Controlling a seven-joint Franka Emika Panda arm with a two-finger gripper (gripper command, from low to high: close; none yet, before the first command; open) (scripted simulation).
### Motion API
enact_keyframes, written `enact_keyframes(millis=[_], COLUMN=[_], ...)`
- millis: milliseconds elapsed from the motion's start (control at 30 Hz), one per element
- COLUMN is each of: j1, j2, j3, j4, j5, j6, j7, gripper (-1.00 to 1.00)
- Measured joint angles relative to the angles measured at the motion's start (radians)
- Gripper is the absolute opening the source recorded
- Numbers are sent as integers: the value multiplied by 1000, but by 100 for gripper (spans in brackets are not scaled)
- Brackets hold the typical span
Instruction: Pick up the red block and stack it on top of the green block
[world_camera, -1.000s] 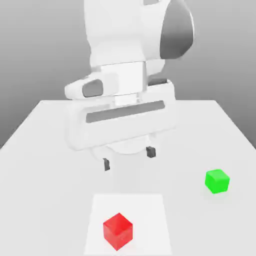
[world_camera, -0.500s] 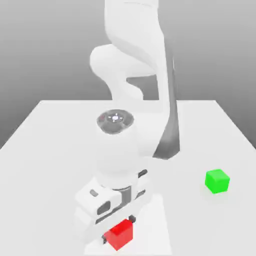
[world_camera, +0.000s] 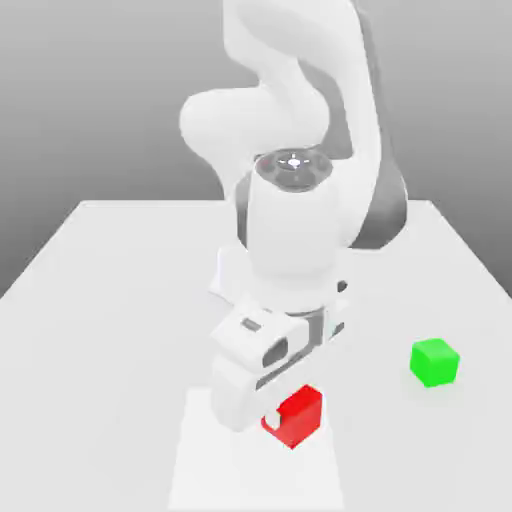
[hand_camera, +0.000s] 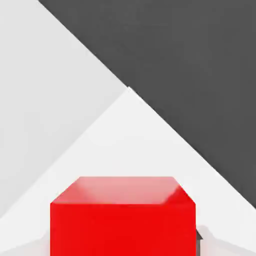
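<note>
With the cube lifted: carry step in hand
Red block (world_camera: 295, 417): near centre, pinched by gripper (world_camera: 285, 420), clear of table (world_camera: 90, 300)
Green block (world_camera: 435, 362): right, well apart
Next: swing right, lower squarely onto green

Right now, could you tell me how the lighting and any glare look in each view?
Exterior view: even, soft light, with a faint shadow under the green block; the red block sits shaded beneath the gripper. Hand view: a pale sheen on the red block's top face.
</note>
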Motion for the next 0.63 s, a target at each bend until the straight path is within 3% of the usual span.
enact_keyframes(millis=[300,533,567,633], j1=[295,326,328,328], j2=[-188,0,20,20], j3=[192,199,195,195], j4=[-153,-164,-163,-163], j5=[-42,-140,-151,-151], j6=[-23,176,196,196], j7=[355,468,475,475], gripper=[-100,-100,100,100])
